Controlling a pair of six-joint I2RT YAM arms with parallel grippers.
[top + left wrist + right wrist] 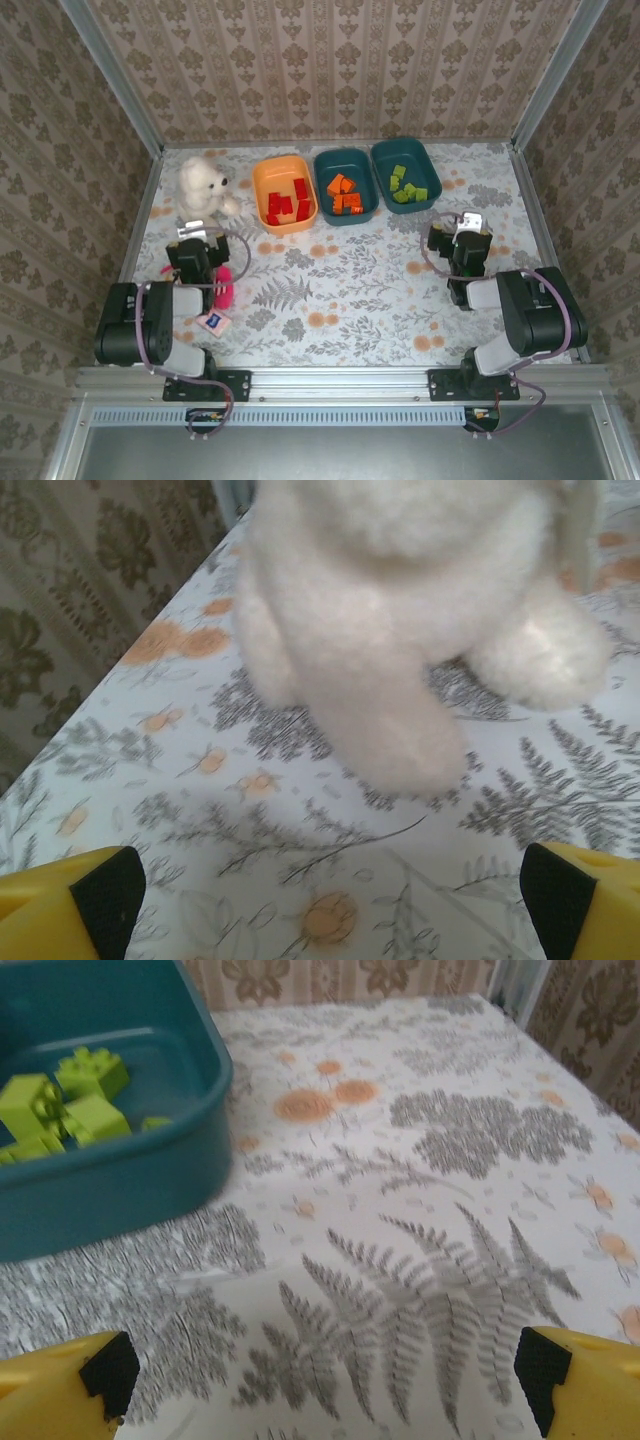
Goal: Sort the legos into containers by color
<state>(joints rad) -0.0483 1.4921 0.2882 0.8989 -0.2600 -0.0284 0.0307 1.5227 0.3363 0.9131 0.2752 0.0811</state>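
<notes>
Plastic legos [287, 203] sorted by colour into three shallow tubs [258, 183].
My left gripper [330, 900] and right gripper [325, 1380] rest wide, empty.

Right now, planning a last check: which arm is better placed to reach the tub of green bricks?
Likely right. The right hand, open, sits just short of the teal tub holding the green bricks; the left hand, also open, faces the white teddy bear.

ctr table [350, 290] open | teddy bear [205, 183] blocks far-L — tubs [348, 163] line back
</notes>
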